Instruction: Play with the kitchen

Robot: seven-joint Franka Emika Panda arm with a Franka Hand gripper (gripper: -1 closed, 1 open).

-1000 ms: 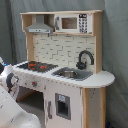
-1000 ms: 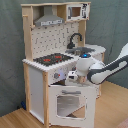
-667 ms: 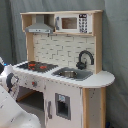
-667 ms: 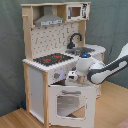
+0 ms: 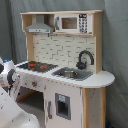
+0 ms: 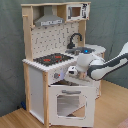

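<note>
A staged robot test space is shown, not a real home. A toy play kitchen [image 5: 65, 75] fills the frame centre in both exterior views, backed by a grey curtain [image 6: 112, 22] at upper right, on a wood-look floor [image 6: 112, 107] at lower right.

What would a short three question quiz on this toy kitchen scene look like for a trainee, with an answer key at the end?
1. True or false: in the second exterior view, the oven door of the kitchen hangs partly open.
2. Which sits nearest the black faucet? A) the sink B) the grey hood C) the microwave
3. Fill in: in the second exterior view, the arm reaches in from the second exterior view's ____ side.

Key:
1. True; its top edge tilts away from the cabinet.
2. A; the faucet stands right behind the sink.
3. Right; its end is at the front edge below the hob.
</note>
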